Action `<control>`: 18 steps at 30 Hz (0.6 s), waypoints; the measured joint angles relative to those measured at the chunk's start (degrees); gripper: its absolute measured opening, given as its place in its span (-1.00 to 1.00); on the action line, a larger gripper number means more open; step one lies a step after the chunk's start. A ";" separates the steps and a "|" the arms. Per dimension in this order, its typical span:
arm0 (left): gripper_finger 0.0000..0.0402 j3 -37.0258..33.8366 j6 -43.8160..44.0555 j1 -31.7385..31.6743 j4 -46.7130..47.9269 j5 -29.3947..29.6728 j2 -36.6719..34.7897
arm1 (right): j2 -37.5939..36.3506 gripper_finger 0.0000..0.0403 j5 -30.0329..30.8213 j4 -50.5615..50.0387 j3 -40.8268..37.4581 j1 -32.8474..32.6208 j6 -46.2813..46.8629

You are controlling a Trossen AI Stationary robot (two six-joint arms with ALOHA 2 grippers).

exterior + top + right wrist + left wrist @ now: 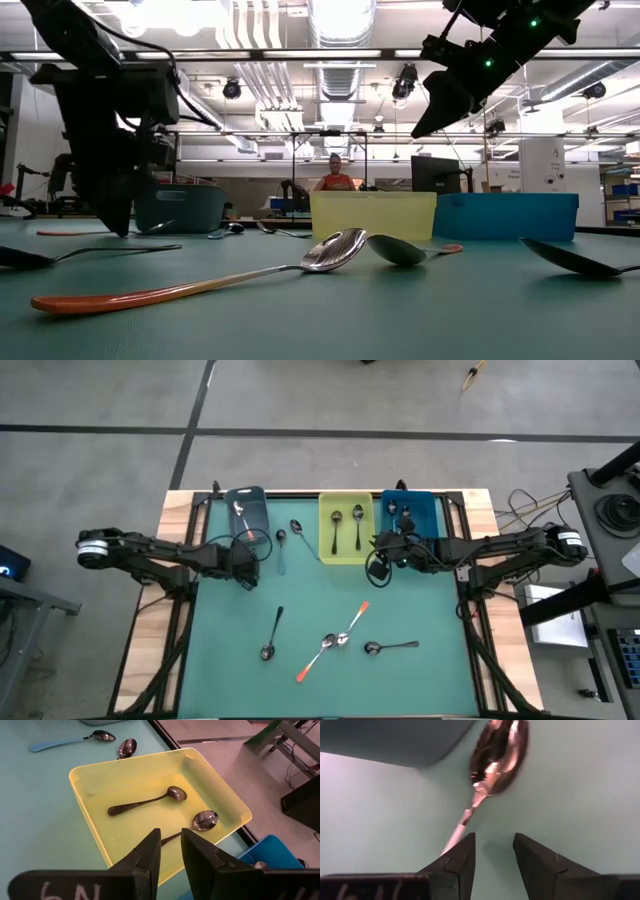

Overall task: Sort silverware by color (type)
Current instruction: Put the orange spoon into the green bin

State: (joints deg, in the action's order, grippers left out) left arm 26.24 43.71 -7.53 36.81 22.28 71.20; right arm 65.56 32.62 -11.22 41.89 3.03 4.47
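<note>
My left gripper (493,844) (250,565) is open, low over the green mat beside the grey bin (246,510). A pale-blue-handled spoon (495,760) (281,550) lies flat on the mat just ahead of it. The spoon's handle (456,832) runs past the outer side of one finger, not between the two. My right gripper (171,842) (381,550) hovers, raised, over the near right corner of the yellow tray (95,827). Its fingers stand a narrow gap apart with nothing between them. Two dark-handled spoons (145,805) (197,824) lie in that tray.
The blue tray (420,510) and the grey bin each hold spoons. Another spoon (300,535) lies left of the yellow tray. Two orange-handled spoons (318,655) (352,622) and two dark ones (272,635) (392,647) lie on the near half of the mat. A person (335,175) sits far behind.
</note>
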 joint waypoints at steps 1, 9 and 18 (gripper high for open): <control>-0.39 0.09 0.34 0.11 -0.31 -1.03 -0.10 | 0.00 -0.66 0.00 0.00 0.00 0.00 0.00; -0.39 6.31 -4.69 0.37 2.54 -5.88 -0.40 | 0.00 -0.66 0.00 0.00 0.00 0.00 -0.02; -0.39 7.78 -9.51 -0.02 9.53 -0.51 -0.24 | 0.00 -0.66 0.00 0.00 -0.02 0.00 -0.02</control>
State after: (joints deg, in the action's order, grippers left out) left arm 34.02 34.20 -7.56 46.35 21.77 70.96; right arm 65.56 32.62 -11.22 41.87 3.03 4.45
